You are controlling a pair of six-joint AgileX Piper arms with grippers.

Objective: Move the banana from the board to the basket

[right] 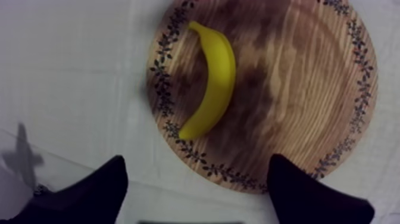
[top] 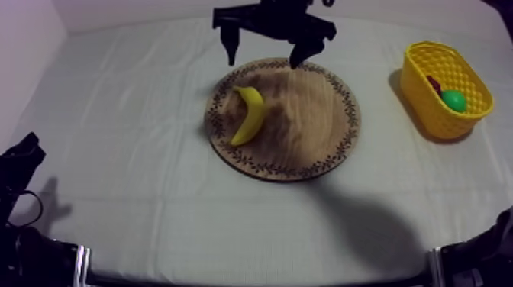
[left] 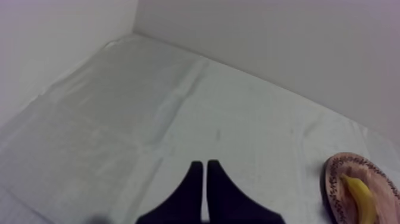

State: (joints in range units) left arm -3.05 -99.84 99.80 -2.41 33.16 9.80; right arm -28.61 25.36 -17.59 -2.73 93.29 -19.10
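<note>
Grey-white cloth (top: pixel 130 160), banana (top: pixel 250 114) on board (top: pixel 313 130), basket (top: pixel 429 103) aside

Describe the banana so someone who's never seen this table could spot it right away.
Find the round wooden board in the middle of the table. The banana lies on the board's left part: a curved yellow fruit, the only thing on it.

Dim light, soft shadows on board (top: pixel 321 130)
</note>
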